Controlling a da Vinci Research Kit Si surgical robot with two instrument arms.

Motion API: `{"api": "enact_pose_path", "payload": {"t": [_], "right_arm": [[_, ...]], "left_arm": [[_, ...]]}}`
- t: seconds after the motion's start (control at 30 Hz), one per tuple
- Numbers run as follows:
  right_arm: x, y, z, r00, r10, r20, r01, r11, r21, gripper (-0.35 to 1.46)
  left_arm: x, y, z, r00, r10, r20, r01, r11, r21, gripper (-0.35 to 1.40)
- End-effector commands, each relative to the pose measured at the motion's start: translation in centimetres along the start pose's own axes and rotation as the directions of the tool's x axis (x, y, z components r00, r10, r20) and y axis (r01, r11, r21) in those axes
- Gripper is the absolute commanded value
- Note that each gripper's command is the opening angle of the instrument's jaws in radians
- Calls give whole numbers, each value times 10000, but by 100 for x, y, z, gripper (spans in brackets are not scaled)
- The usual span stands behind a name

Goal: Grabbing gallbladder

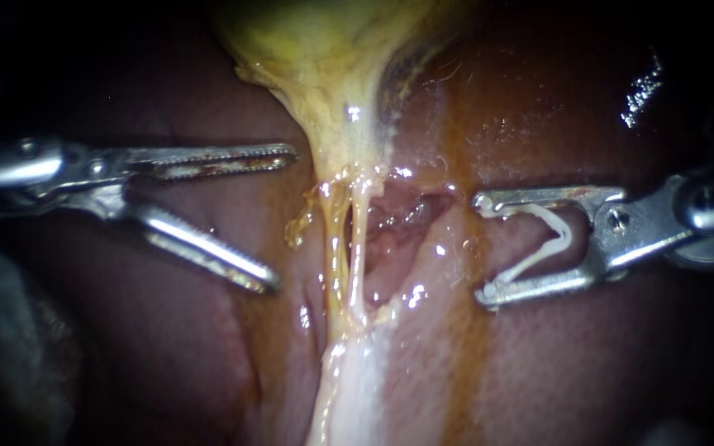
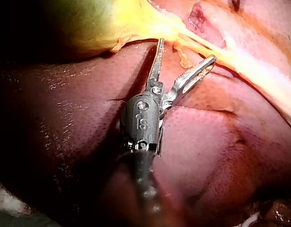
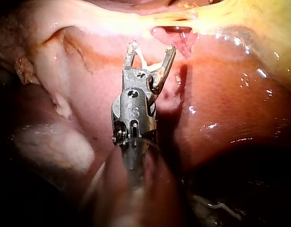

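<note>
Left instrument (image 1: 279, 219), jaws apart and empty, hangs beside the pale tube (image 1: 355, 248) running down from the yellow-green gallbladder (image 1: 324, 49), which fills the endoscope view's top centre. Right instrument (image 1: 484, 248) holds a white clip (image 1: 551, 239) between both jaws, opposite, above the liver (image 1: 167, 355).

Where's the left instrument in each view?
Endoscope: left instrument enters from the left, jaws open, short of the raw pink opening.
Left wrist: over the liver, open jaws pointing toward that opening.
Right wrist: not in it; the right instrument holds a white clip there.
Shared landmark: that opening.
</note>
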Motion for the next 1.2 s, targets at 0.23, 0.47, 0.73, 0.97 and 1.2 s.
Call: {"api": "enact_pose_path", "payload": {"t": [0.23, 0.47, 0.73, 0.97, 1.2], "right_arm": [[0, 0, 1, 10000, 4, 0, -4, 10000, -3, 50], [0, 0, 1, 10000, 3, 0, -3, 10000, -5, 50], [0, 1, 2, 10000, 4, 2, -4, 10000, -11, 50], [-1, 1, 2, 10000, 4, 2, -4, 10000, -14, 50], [-1, 1, 2, 10000, 4, 2, -4, 10000, -14, 50]], "left_arm": [[-6, -7, 10, 9997, -184, 144, 184, 9998, 69, 46], [-12, -11, 11, 9993, -203, 320, 200, 9998, 97, 39], [-12, -12, 5, 9985, -384, 382, 381, 9992, 74, 16], [-4, -10, -1, 9970, -665, 408, 661, 9978, 90, -16], [0, -8, -5, 9954, -866, 405, 862, 9962, 102, -35]]}}
